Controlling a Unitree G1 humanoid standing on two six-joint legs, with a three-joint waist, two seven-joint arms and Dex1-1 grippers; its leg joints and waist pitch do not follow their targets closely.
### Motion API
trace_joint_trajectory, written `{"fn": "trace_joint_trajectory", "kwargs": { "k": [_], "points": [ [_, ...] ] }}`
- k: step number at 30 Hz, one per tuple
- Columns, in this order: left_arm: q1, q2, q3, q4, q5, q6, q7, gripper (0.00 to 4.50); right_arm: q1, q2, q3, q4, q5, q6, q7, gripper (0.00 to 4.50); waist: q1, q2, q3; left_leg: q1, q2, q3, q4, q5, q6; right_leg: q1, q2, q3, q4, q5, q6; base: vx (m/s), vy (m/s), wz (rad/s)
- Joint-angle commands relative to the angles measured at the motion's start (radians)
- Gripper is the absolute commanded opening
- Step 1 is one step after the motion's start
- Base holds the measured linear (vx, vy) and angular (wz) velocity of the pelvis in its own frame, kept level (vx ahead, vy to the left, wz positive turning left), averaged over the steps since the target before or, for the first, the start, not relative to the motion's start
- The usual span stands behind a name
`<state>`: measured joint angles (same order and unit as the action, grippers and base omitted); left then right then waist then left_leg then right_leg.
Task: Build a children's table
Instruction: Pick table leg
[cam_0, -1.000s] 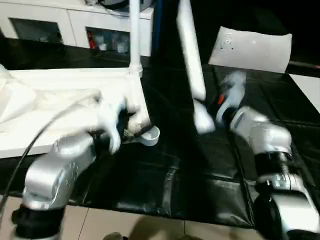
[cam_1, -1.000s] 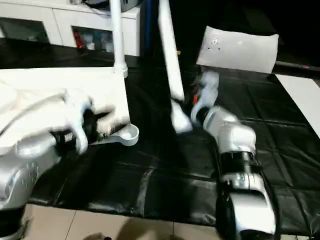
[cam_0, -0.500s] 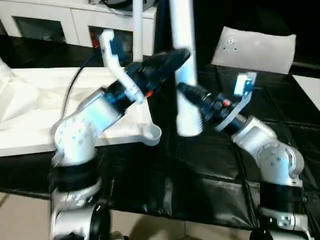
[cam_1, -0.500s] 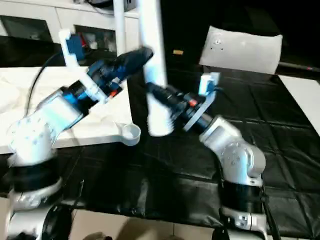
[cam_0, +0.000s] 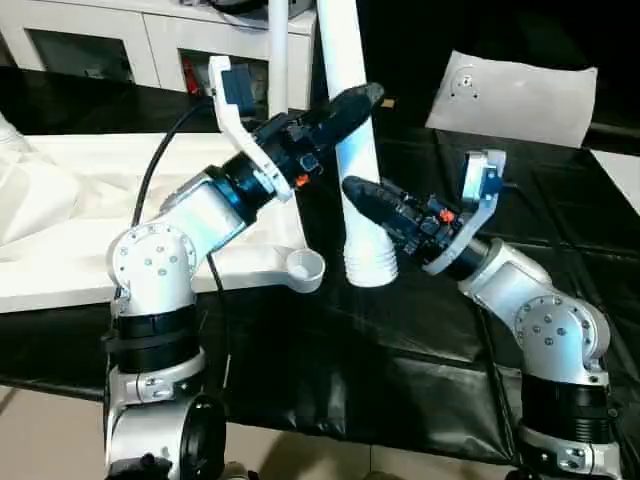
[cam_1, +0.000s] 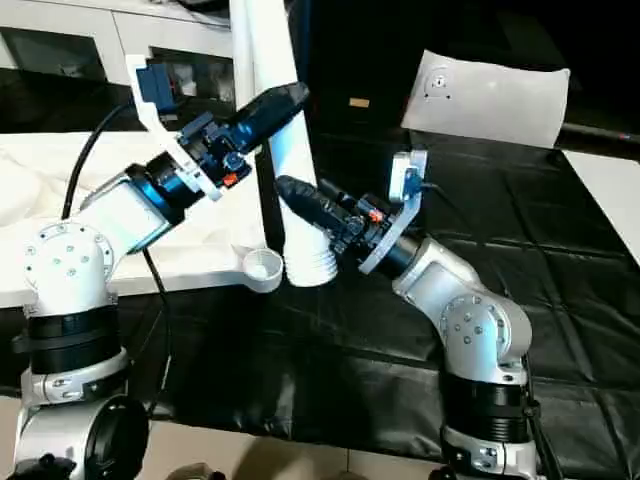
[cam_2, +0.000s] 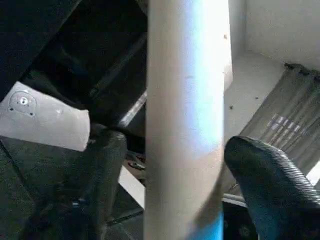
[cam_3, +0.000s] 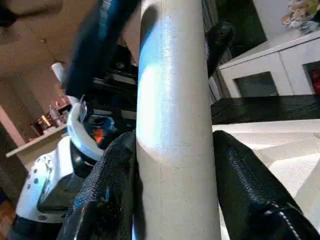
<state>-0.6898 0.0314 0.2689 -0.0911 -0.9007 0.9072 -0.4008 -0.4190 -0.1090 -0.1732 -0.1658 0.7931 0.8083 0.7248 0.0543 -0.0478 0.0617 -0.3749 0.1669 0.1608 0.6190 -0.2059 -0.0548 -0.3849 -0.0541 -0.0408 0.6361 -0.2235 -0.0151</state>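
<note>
The tabletop (cam_0: 150, 215) lies ribs-up at the black mat's (cam_0: 400, 340) left edge, one leg (cam_0: 278, 50) already upright at its far corner. A second leg (cam_0: 355, 140), tilted a second ago, is still leaning, held in the air near the near corner socket (cam_0: 305, 266). The right gripper (cam_0: 365, 195) clamps it low; the left gripper (cam_0: 345, 105) brackets it higher, grip unclear.

The leg (cam_0: 352, 150) is plain white with a ribbed band at its lower end, and the tabletop (cam_0: 120, 215) and its round corner socket (cam_0: 305, 266) are white too. Both tools, left (cam_0: 345, 105) and right (cam_0: 365, 200), have black fingers on silver arms with white brackets and small orange-red marks. The worktop (cam_0: 330, 360) wears a glossy black creased cover, with a white pillow-like block (cam_0: 515, 95) behind.
</note>
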Motion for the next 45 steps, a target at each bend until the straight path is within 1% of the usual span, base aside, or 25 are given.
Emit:
{"fn": "trace_joint_trajectory", "kwargs": {
  "k": [1, 2, 3, 5, 6, 8, 11, 14, 15, 16, 17, 20, 22, 23, 25, 26, 30, 32, 35, 42, 43, 44, 45],
  "points": [
    [0.003, 0.003, -0.011, 0.006, -0.010, -0.006, -0.012, 3.28, 0.008, -0.011, 0.002, -0.034, 0.028, 0.012, 0.006, 1.85, 0.000, 0.010, -0.061, 0.013, 0.058, -0.014, -0.081, -0.072, -0.004, 0.051, -0.082, 0.050, -0.081, -0.074, -0.195, 0.000, 0.000, 0.00],
    [0.004, 0.003, -0.012, 0.006, -0.011, -0.006, -0.013, 3.18, 0.009, -0.011, 0.002, -0.035, 0.030, 0.013, 0.006, 1.85, -0.001, 0.011, -0.060, 0.013, 0.057, -0.015, -0.082, -0.080, -0.008, 0.050, -0.082, 0.050, -0.082, -0.089, -0.191, 0.000, 0.000, 0.00],
    [0.004, 0.001, -0.010, 0.007, -0.018, -0.006, -0.014, 3.18, 0.009, -0.013, 0.004, -0.036, 0.031, 0.014, 0.006, 1.85, -0.001, 0.011, -0.061, 0.013, 0.057, -0.015, -0.082, -0.082, -0.009, 0.050, -0.082, 0.050, -0.083, -0.093, -0.190, 0.000, 0.000, 0.00],
    [0.004, 0.002, -0.010, 0.009, -0.029, -0.005, -0.012, 2.97, 0.008, -0.017, 0.006, -0.037, 0.038, 0.014, 0.005, 1.85, 0.000, 0.012, -0.061, 0.013, 0.057, -0.015, -0.082, -0.083, -0.012, 0.050, -0.082, 0.051, -0.083, -0.092, -0.189, 0.000, 0.000, 0.00],
    [0.005, 0.001, -0.010, 0.009, -0.035, -0.004, -0.013, 2.97, 0.008, -0.019, 0.007, -0.038, 0.042, 0.015, 0.005, 1.85, 0.000, 0.012, -0.061, 0.013, 0.058, -0.015, -0.082, -0.083, -0.013, 0.049, -0.082, 0.051, -0.082, -0.090, -0.188, 0.000, 0.000, 0.00],
    [0.006, 0.003, -0.011, 0.008, -0.038, -0.002, -0.017, 2.74, 0.009, -0.023, 0.008, -0.039, 0.047, 0.014, 0.004, 1.85, 0.001, 0.011, -0.061, 0.012, 0.057, -0.015, -0.082, -0.078, -0.013, 0.050, -0.082, 0.051, -0.082, -0.080, -0.189, 0.000, 0.000, 0.00],
    [0.005, 0.004, -0.011, 0.008, -0.041, 0.003, -0.019, 2.62, 0.008, -0.027, 0.008, -0.038, 0.049, 0.012, 0.005, 1.85, 0.000, 0.012, -0.061, 0.012, 0.057, -0.014, -0.082, -0.082, -0.014, 0.049, -0.081, 0.051, -0.083, -0.084, -0.188, 0.000, 0.000, 0.00],
    [0.005, 0.006, -0.013, 0.007, -0.047, 0.006, -0.020, 2.29, 0.008, -0.031, 0.010, -0.036, 0.051, 0.009, 0.002, 1.85, 0.000, 0.012, -0.061, 0.012, 0.057, -0.015, -0.082, -0.081, -0.015, 0.050, -0.082, 0.051, -0.083, -0.084, -0.187, 0.000, 0.000, 0.00],
    [0.006, 0.008, -0.014, 0.006, -0.052, 0.007, -0.020, 2.29, 0.008, -0.033, 0.012, -0.035, 0.052, 0.007, 0.000, 1.85, 0.001, 0.012, -0.061, 0.012, 0.057, -0.015, -0.082, -0.079, -0.016, 0.051, -0.082, 0.051, -0.082, -0.080, -0.188, 0.000, 0.000, 0.00],
    [0.006, 0.008, -0.014, 0.005, -0.055, 0.008, -0.020, 2.12, 0.009, -0.035, 0.014, -0.035, 0.053, 0.005, -0.001, 1.85, 0.000, 0.012, -0.060, 0.012, 0.057, -0.015, -0.083, -0.080, -0.017, 0.050, -0.081, 0.050, -0.082, -0.081, -0.188, 0.000, 0.000, 0.00],
    [0.006, 0.009, -0.015, 0.003, -0.057, 0.008, -0.020, 2.12, 0.009, -0.035, 0.015, -0.034, 0.052, 0.004, -0.002, 1.85, 0.000, 0.011, -0.060, 0.012, 0.056, -0.014, -0.083, -0.083, -0.016, 0.050, -0.081, 0.050, -0.083, -0.084, -0.187, 0.000, 0.000, 0.00],
    [0.007, 0.010, -0.016, 0.000, -0.061, 0.010, -0.020, 1.91, 0.008, -0.036, 0.017, -0.031, 0.049, 0.000, -0.003, 1.85, 0.000, 0.012, -0.061, 0.012, 0.057, -0.015, -0.083, -0.077, -0.015, 0.050, -0.081, 0.050, -0.082, -0.079, -0.187, 0.000, 0.000, 0.00],
    [0.008, 0.010, -0.017, -0.001, -0.064, 0.011, -0.019, 1.88, 0.007, -0.037, 0.018, -0.029, 0.047, -0.003, -0.004, 1.85, 0.000, 0.011, -0.061, 0.012, 0.057, -0.015, -0.082, -0.074, -0.015, 0.050, -0.081, 0.051, -0.082, -0.072, -0.188, 0.000, 0.000, 0.00],
    [0.009, 0.010, -0.017, -0.004, -0.069, 0.012, -0.018, 1.86, 0.007, -0.037, 0.019, -0.027, 0.045, -0.006, -0.005, 1.85, 0.000, 0.008, -0.061, 0.012, 0.057, -0.014, -0.083, -0.074, -0.014, 0.050, -0.081, 0.051, -0.082, -0.074, -0.188, 0.000, 0.000, 0.00],
    [0.009, 0.012, -0.019, -0.007, -0.075, 0.012, -0.016, 1.85, 0.005, -0.039, 0.021, -0.024, 0.044, -0.010, -0.006, 1.85, 0.001, 0.010, -0.061, 0.012, 0.056, -0.014, -0.082, -0.074, -0.013, 0.050, -0.082, 0.051, -0.082, -0.077, -0.189, 0.000, 0.000, 0.00],
    [0.009, 0.013, -0.020, -0.007, -0.076, 0.011, -0.016, 1.84, 0.004, -0.040, 0.021, -0.022, 0.043, -0.011, -0.006, 1.85, 0.001, 0.008, -0.061, 0.012, 0.057, -0.014, -0.083, -0.073, -0.014, 0.051, -0.082, 0.051, -0.082, -0.078, -0.188, 0.000, 0.000, 0.00],
    [0.009, 0.014, -0.019, -0.005, -0.077, 0.008, -0.015, 1.84, 0.001, -0.042, 0.024, -0.017, 0.035, -0.019, -0.010, 1.85, 0.002, 0.009, -0.062, 0.013, 0.057, -0.013, -0.081, -0.059, -0.009, 0.050, -0.082, 0.050, -0.080, -0.061, -0.189, 0.000, 0.000, 0.00],
    [0.009, 0.014, -0.019, -0.004, -0.077, 0.007, -0.016, 1.84, 0.000, -0.043, 0.024, -0.016, 0.032, -0.021, -0.010, 1.85, 0.001, 0.008, -0.062, 0.012, 0.057, -0.014, -0.082, -0.054, -0.007, 0.051, -0.082, 0.050, -0.079, -0.050, -0.191, 0.000, 0.000, 0.00],
    [0.009, 0.014, -0.018, -0.002, -0.074, 0.001, -0.013, 1.84, -0.001, -0.047, 0.033, -0.012, 0.008, -0.040, -0.018, 1.85, 0.001, 0.008, -0.062, 0.012, 0.057, -0.013, -0.081, -0.053, -0.007, 0.052, -0.082, 0.050, -0.079, -0.052, -0.191, 0.000, 0.000, 0.00],
    [0.010, 0.021, -0.021, 0.004, -0.071, -0.012, -0.012, 1.84, -0.009, -0.052, 0.044, 0.008, -0.023, -0.065, -0.031, 1.85, 0.001, 0.008, -0.062, 0.013, 0.057, -0.013, -0.082, -0.054, -0.008, 0.051, -0.081, 0.050, -0.079, -0.055, -0.190, 0.000, 0.000, 0.00],
    [0.010, 0.021, -0.021, 0.004, -0.071, -0.012, -0.012, 1.84, -0.009, -0.053, 0.045, 0.008, -0.024, -0.066, -0.031, 1.85, 0.001, 0.006, -0.062, 0.012, 0.057, -0.013, -0.081, -0.052, -0.007, 0.052, -0.081, 0.050, -0.079, -0.052, -0.190, 0.000, 0.000, 0.00],
    [0.009, 0.024, -0.022, 0.005, -0.068, -0.014, -0.013, 1.84, -0.016, -0.050, 0.041, 0.019, -0.021, -0.061, -0.040, 2.19, 0.001, 0.006, -0.062, 0.012, 0.056, -0.012, -0.081, -0.053, -0.007, 0.052, -0.082, 0.051, -0.079, -0.053, -0.190, 0.000, 0.000, 0.00],
    [0.009, 0.025, -0.022, 0.005, -0.067, -0.014, -0.013, 1.84, -0.017, -0.049, 0.040, 0.021, -0.020, -0.059, -0.043, 2.19, 0.001, 0.007, -0.062, 0.012, 0.056, -0.012, -0.081, -0.054, -0.006, 0.052, -0.082, 0.050, -0.079, -0.055, -0.191, 0.000, 0.000, 0.00]
  ]
}}
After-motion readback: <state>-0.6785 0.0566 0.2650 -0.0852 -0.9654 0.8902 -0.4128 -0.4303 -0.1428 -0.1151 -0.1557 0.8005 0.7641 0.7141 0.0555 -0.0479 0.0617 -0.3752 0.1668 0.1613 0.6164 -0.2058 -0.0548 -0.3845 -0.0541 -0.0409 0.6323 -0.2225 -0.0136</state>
